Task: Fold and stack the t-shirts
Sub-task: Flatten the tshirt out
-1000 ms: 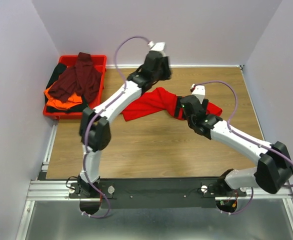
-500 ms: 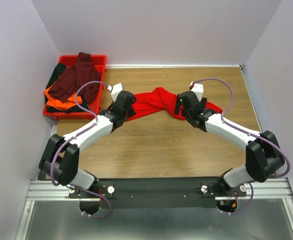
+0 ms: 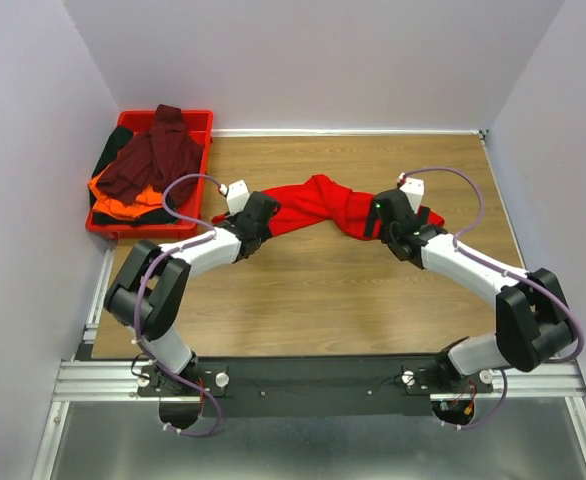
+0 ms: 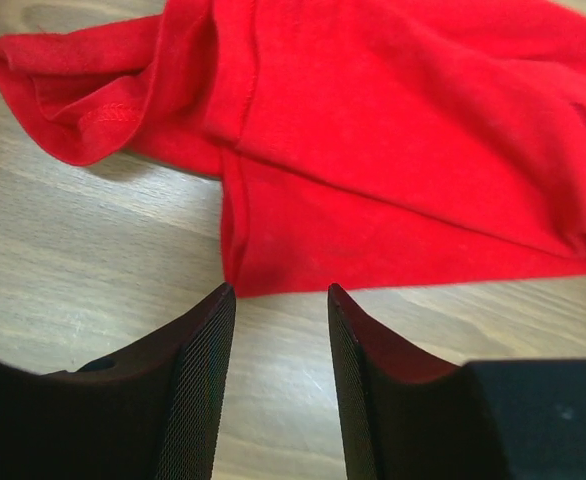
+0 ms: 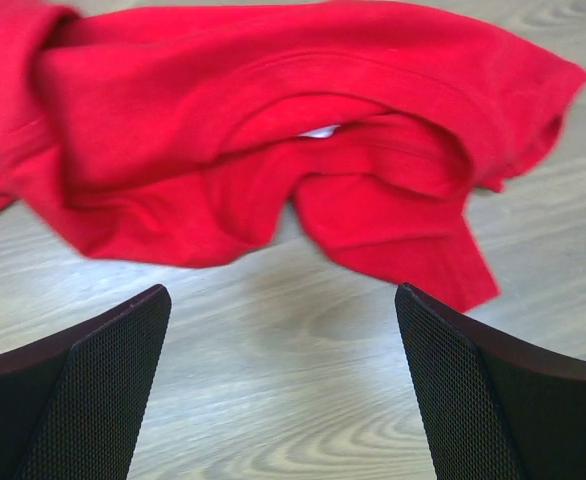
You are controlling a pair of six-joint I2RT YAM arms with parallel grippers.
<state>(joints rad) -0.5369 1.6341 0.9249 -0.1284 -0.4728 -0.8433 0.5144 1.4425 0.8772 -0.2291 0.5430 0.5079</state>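
The bright red t-shirt (image 3: 318, 205) lies crumpled in a long band across the back of the wooden table. My left gripper (image 3: 269, 216) is low at its left end. In the left wrist view the gripper (image 4: 280, 290) is open a narrow gap and empty, its tips just short of a corner of the red cloth (image 4: 393, 150). My right gripper (image 3: 377, 224) is at the shirt's right end. In the right wrist view it (image 5: 281, 292) is wide open and empty, facing the collar and a sleeve (image 5: 223, 130). The maroon (image 3: 161, 155), orange (image 3: 123, 192) and black (image 3: 108, 155) shirts lie heaped in the tray.
The red plastic tray (image 3: 101, 226) stands at the back left corner against the left wall. Grey walls close the table at the back and both sides. Bare wood (image 3: 313, 290) lies between the shirt and the arm bases.
My left arm has swung down from high at the back and now sits low at the shirt's left end. My right gripper has shifted a little to the right.
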